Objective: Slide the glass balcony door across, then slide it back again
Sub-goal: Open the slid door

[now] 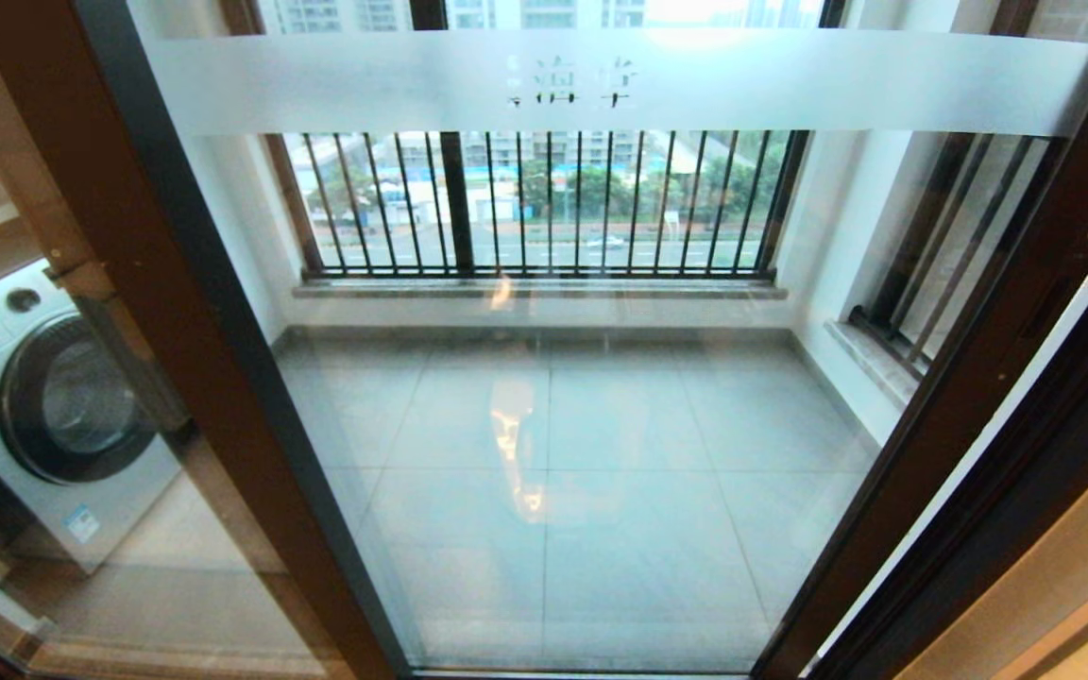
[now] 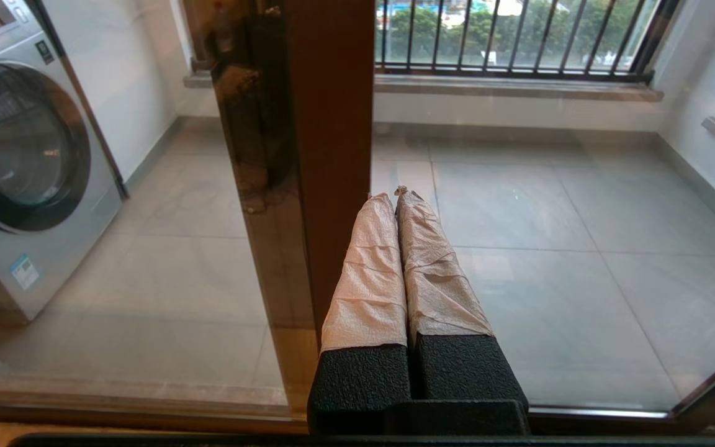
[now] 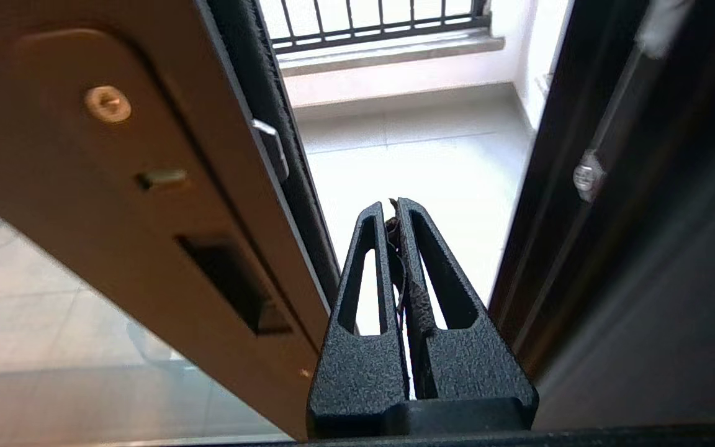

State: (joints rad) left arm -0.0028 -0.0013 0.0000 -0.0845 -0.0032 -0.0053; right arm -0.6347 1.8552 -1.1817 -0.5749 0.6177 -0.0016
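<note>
Glass balcony door (image 1: 544, 397) fills the centre of the head view; frosted band across the top, long axis vertical, right stile slanting down the right side.

Right gripper (image 3: 395, 208), fingers pressed together and holding nothing, sits in the narrow gap between the door's stile edge and the dark fixed frame (image 3: 612, 186). In the right wrist view the stile is just beside the gripper at frame left, its handle slot (image 3: 233, 285) at lower left.

My read: the right arm is nearer and should push the stile edge leftward.

Left gripper (image 2: 398, 198), paper-wrapped fingers pressed together and empty, is parked by the left brown stile (image 2: 332, 124).
</note>
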